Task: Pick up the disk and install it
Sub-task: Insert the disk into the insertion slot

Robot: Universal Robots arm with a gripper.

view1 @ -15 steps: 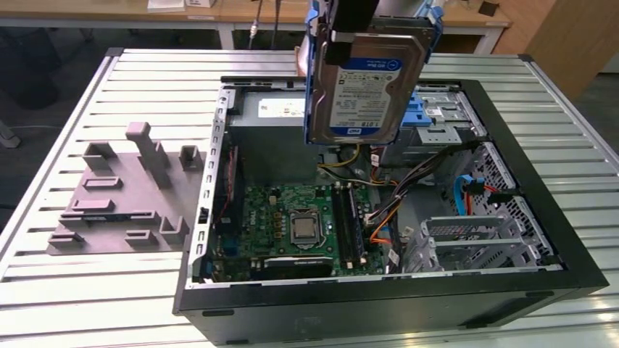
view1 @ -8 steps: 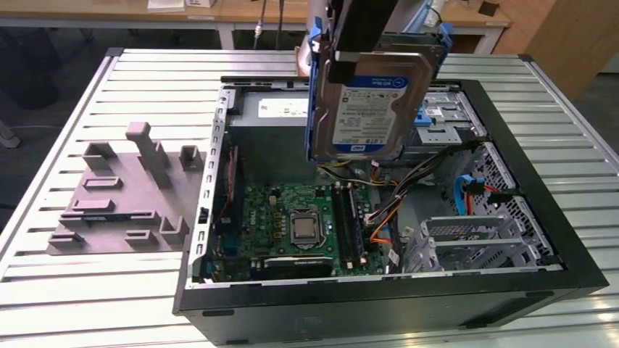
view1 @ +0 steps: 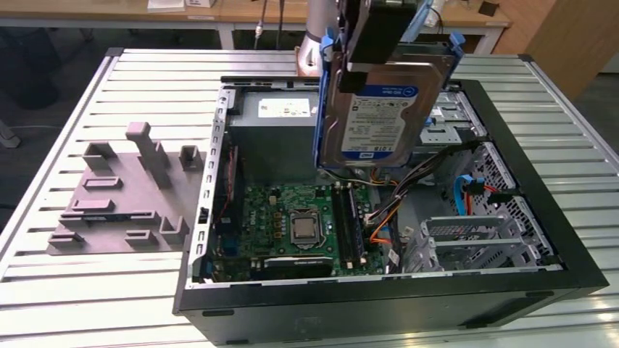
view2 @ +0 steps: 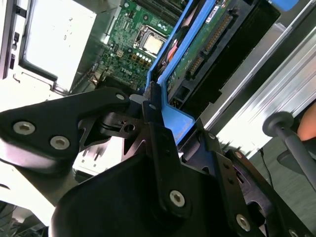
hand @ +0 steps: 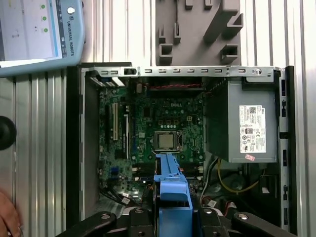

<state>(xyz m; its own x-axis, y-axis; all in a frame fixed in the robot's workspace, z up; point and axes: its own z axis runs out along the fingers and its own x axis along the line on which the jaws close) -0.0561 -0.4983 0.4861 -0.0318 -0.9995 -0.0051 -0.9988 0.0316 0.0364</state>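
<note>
The disk (view1: 379,109), silver-grey with a blue-and-white label and blue rails, hangs upright above the open computer case (view1: 387,304). My gripper (view1: 379,40) is shut on its upper end, black fingers clamped on the blue rail. The disk's lower edge is over the case interior, near the motherboard (view1: 300,217) and the bundle of cables. The second wrist view looks along the disk (view2: 207,49), with its circuit side and connector showing and my gripper (view2: 160,121) pinching the blue rail. In the first wrist view the blue rail (hand: 170,185) sticks out from my gripper (hand: 170,215) over the motherboard (hand: 158,123).
A grey power supply box (view1: 275,119) sits at the case's far side. A metal drive cage (view1: 483,232) fills the exterior view's right of the case. A grey fixture block (view1: 126,192) lies on the slatted table (view1: 97,304). A teach pendant (hand: 34,34) and a hand (hand: 7,217) are beside the case.
</note>
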